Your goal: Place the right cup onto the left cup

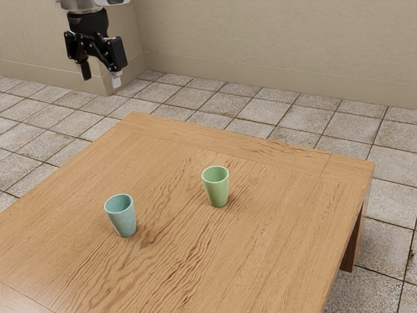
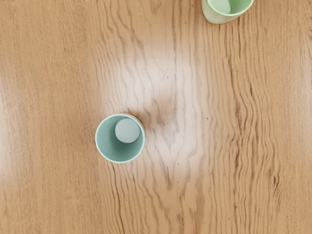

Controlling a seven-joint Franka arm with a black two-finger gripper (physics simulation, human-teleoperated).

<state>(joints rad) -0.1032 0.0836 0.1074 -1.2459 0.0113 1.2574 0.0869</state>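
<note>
My claw (image 1: 101,75) hangs above the bench (image 1: 280,228), its two fingers apart with nothing between them; I take it that I hold it high and spread so I can pass over the rims and come down around a cup.

Both cups stand upright on the bench, mouths up and well apart. The green cup (image 1: 216,187) is nearer the edge that runs along the wall (image 1: 280,45); the blue cup (image 1: 122,216) stands farther in from that edge. Neither is close to a corner. The space between them should let me grip one without knocking the other, and the open mouths suit stacking.

Reading right and left by the exterior view, the green cup is the one to lift and the blue cup the one to receive it. From that angle I can't fairly judge which cup I hang closer to.

Next I'd move over the green cup and lower straight. Both cups flare towards the rim, so an off-centre release could leave the upper one tilted.
</note>
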